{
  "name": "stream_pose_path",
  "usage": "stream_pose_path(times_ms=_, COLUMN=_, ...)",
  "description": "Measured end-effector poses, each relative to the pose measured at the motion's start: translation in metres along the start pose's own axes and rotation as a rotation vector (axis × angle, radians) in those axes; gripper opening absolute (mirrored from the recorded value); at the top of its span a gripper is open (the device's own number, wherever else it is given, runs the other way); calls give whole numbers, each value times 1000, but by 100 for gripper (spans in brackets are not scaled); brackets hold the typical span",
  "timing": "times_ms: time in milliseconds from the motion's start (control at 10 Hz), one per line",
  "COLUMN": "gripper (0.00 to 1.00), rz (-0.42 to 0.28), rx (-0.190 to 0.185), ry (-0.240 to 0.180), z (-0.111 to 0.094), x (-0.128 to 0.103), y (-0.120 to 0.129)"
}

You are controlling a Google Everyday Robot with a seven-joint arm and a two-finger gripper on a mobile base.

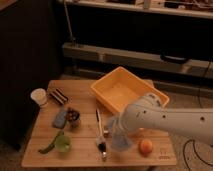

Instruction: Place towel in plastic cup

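Your gripper (116,131) is above the table, jaws clamped on the towel (121,143). Plastic cup (39,96): left edge.

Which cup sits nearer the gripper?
The green cup, front left; the white cup stands farther back. The gripper is above the table.

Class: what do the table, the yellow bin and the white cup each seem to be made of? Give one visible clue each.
The table: wood, matte, board seams. The yellow bin: likely plastic, smooth even colour, moulded rim. The white cup: plastic or paper, unclear; plain, thin-walled. The gripper hangs over the table, near the bin.
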Motion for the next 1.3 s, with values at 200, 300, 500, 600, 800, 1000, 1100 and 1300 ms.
stream_pose_path(times_ms=200, gripper=0, rz=-105, rx=-116, ry=-7, z=-32, x=-5, y=55)
stream_pose_path(times_ms=300, gripper=0, rz=-154, rx=-168, ry=-1, z=-38, x=-8, y=81)
stream_pose_path(times_ms=500, gripper=0, rz=-271, rx=-305, ry=34, z=-40, x=-6, y=128)
stream_pose_path(times_ms=600, gripper=0, rz=-329, rx=-392, ry=67, z=-40, x=-2, y=146)
stream_pose_path(times_ms=800, gripper=0, rz=-434, rx=-502, ry=131, z=-40, x=11, y=178)
stream_pose_path(times_ms=1000, gripper=0, rz=-505, rx=-538, ry=168, z=-40, x=19, y=199)
stream_pose_path(times_ms=1100, gripper=0, rz=-534, rx=-542, ry=196, z=-38, x=24, y=206)
stream_pose_path(times_ms=1300, gripper=0, rz=-562, rx=-544, ry=254, z=-24, x=31, y=214)
